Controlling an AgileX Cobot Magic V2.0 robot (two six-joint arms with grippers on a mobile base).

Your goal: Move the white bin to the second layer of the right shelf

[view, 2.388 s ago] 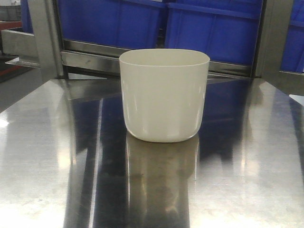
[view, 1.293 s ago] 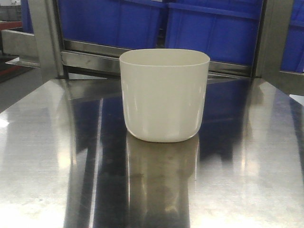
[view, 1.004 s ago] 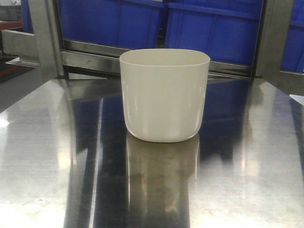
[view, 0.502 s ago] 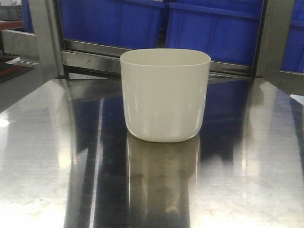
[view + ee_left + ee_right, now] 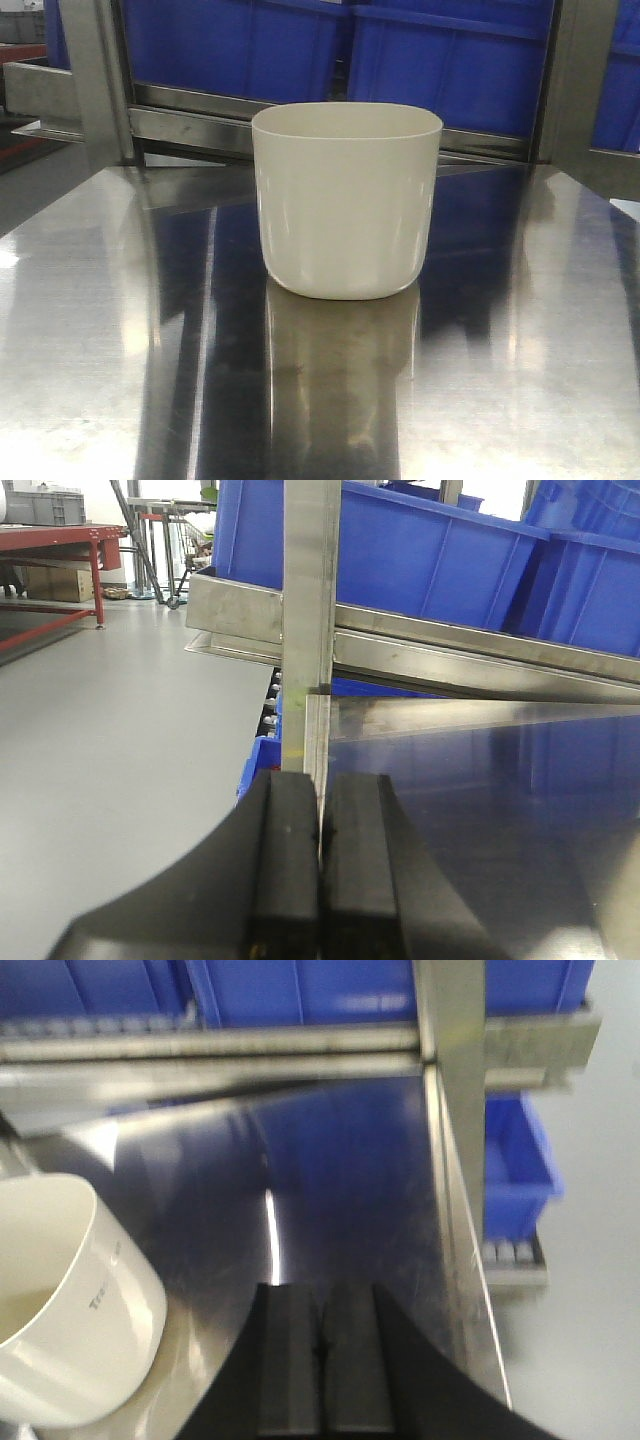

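The task appears to be at its opening step, the approach before any grasp. The steel tabletop [image 5: 100, 330] carries the white bin [image 5: 345, 200] upright and untouched, and no arm shows in the front view. Behind the bin, large blue crates [image 5: 450, 60] sit above a steel rack rail [image 5: 190, 125]. A roller track [image 5: 512, 1252] shows well to the right of the bin, but I cannot tell whether it belongs to the right shelf second layer. The bin itself is cream-white, smooth and glossy. It has a rounded-square rim, sides that taper to a rounded base, and no handles. No lettering shows on its wall. What shows of its inside looks empty. The right gripper [image 5: 318, 1360] hangs near the bin, just to its right, with its black fingers pressed together on nothing. The left gripper [image 5: 320, 880] is likewise closed and empty. It faces an upright post [image 5: 308, 630], and the bin is out of its view. The next move probably calls for the nearer jaws to spread and come down over the rim, one finger inside the wall and one outside. A pinch there should hold better than one on the slick, tapering sides, which would likely slip.
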